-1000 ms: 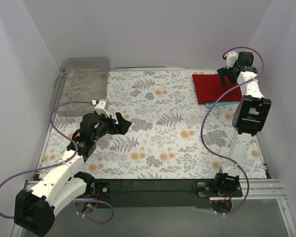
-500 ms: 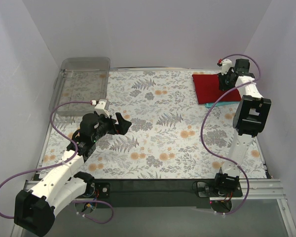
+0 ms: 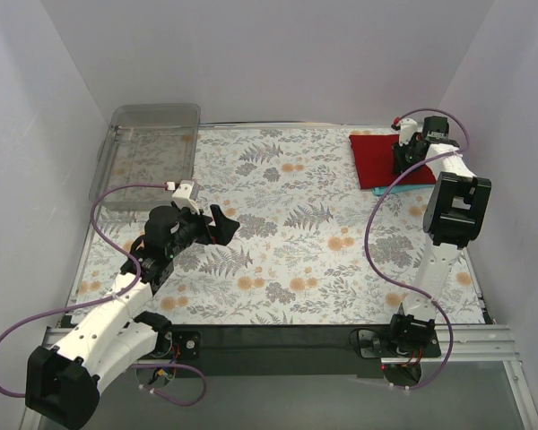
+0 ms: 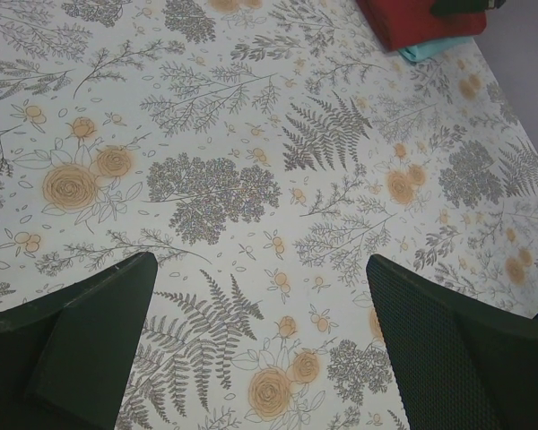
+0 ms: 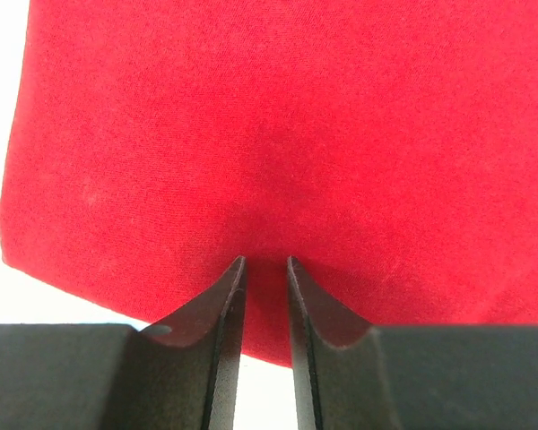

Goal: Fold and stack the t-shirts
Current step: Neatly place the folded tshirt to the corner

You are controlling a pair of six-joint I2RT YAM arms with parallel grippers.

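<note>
Stack looks done: folded dark red t-shirt (image 3: 375, 157) atop teal t-shirt (image 4: 439, 47), far right; right fingers (image 5: 229, 309) near-closed, tips on red; left fingers (image 4: 90, 345) wide, empty.

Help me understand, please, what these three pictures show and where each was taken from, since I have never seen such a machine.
You are looking at two robot arms bolted at the near edge of a table, each ending in a two-finger gripper. The wide picture comes from a fixed camera above and behind them. The other two come from a small camera on each wrist, so the dark shapes at the bottom are that arm's own fingers.

A floral mat covers the table, with a clear plastic tray at the far left corner. At the far right, a folded dark red t-shirt lies on a teal t-shirt, whose edge peeks out.

The left gripper hovers wide open over the mat, holding nothing. The right gripper is nearly shut, its tips against the red shirt; whether it pinches cloth I cannot tell.
</note>
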